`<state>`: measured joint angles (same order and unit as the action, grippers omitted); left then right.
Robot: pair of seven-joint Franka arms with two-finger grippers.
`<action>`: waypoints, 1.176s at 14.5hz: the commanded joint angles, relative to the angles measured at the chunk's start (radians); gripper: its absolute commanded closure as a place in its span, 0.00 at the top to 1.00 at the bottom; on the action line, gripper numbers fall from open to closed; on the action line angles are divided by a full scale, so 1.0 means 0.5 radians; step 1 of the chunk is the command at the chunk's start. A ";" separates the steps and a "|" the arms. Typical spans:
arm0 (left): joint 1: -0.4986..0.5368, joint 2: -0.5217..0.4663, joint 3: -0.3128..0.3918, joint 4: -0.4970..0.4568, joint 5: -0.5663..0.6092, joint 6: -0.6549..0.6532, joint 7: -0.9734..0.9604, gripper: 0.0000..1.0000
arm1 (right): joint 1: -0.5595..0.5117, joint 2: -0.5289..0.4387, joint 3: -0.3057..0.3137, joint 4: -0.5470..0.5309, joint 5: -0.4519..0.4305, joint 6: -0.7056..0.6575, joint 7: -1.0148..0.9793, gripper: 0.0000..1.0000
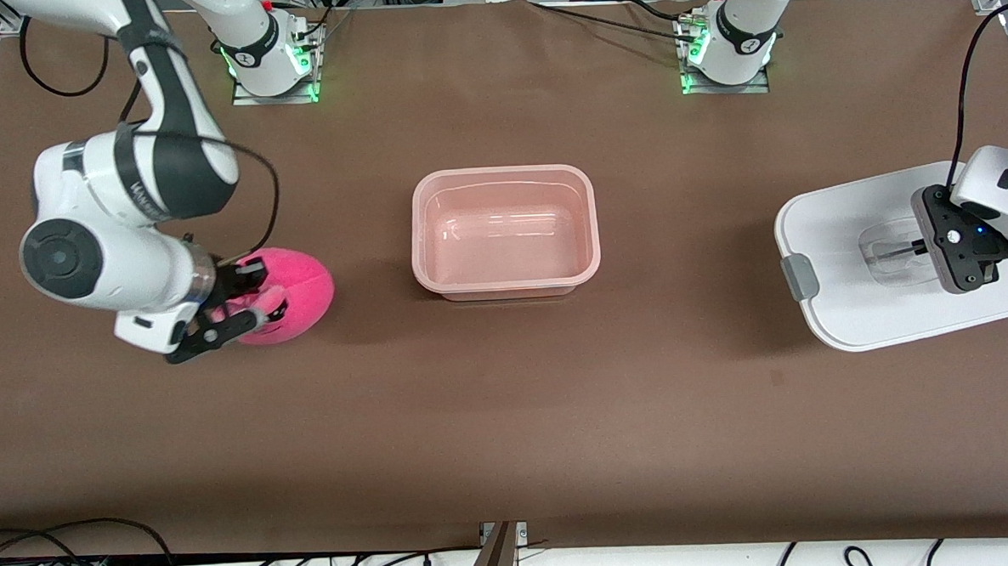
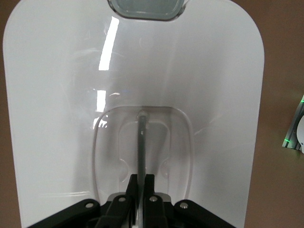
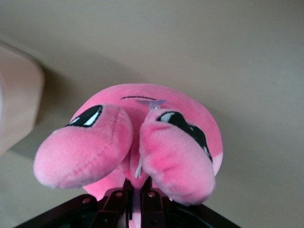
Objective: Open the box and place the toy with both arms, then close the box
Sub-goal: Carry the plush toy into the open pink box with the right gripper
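The box (image 1: 505, 232) is an open translucent pink tub in the middle of the table, with nothing in it. Its white lid (image 1: 862, 301) is held well above the table toward the left arm's end. My left gripper (image 1: 919, 249) is shut on the lid's clear handle (image 2: 141, 142), which also shows in the front view (image 1: 894, 251). The toy (image 1: 296, 294), a bright pink plush with a dark face marking, sits toward the right arm's end. My right gripper (image 1: 241, 307) is shut on a fold of the toy (image 3: 152, 142) between its two rounded lobes.
A grey side clip (image 1: 800, 275) sticks out of the lid's edge facing the box. The arm bases (image 1: 268, 51) stand along the table's back edge. Cables lie past the table's front edge. A corner of the box shows in the right wrist view (image 3: 16, 102).
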<state>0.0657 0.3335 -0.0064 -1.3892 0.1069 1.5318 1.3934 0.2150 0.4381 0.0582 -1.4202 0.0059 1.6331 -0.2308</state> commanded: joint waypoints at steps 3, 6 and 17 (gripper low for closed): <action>-0.006 0.020 -0.006 0.069 0.050 -0.051 0.002 0.00 | 0.269 0.014 0.046 0.226 -0.082 -0.168 -0.562 0.00; 0.016 0.020 0.004 0.069 0.050 -0.048 0.014 0.00 | 0.480 0.020 0.046 0.263 -0.149 -0.165 -0.866 0.00; 0.013 0.020 0.004 0.069 0.047 -0.048 0.014 0.00 | 1.125 0.194 0.043 0.328 -0.460 -0.134 -0.904 0.00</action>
<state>0.0706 0.3339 -0.0022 -1.3883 0.1069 1.5315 1.3935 0.7643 0.4996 0.0900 -1.3130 -0.2070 1.5800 -0.6701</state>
